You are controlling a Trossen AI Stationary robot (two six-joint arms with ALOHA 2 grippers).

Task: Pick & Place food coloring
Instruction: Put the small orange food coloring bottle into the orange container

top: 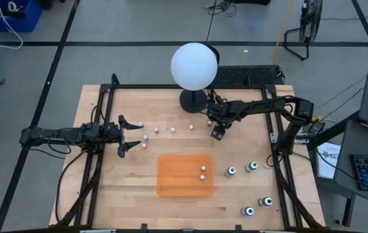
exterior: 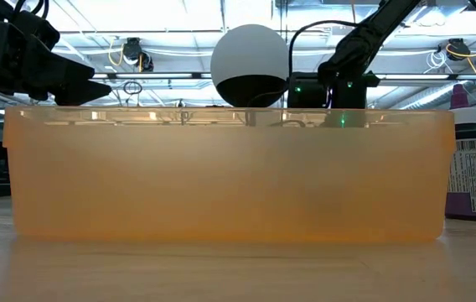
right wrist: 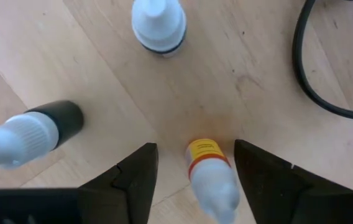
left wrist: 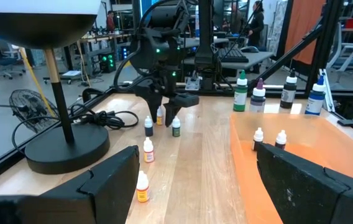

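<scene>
your right gripper [right wrist: 192,171] stands apart around a yellow-labelled bottle [right wrist: 210,171] far of the mat [top: 185,175], seemingly not yet clamped; closing off-centre could tip it into neighbours; left gripper [top: 131,134] waits open, left.

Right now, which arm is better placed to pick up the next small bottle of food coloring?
The right arm, probably. Its hand already hangs over a yellow-labelled bottle, which stands between its open fingers. The left hand waits open at the table's left side, holding nothing.
</scene>
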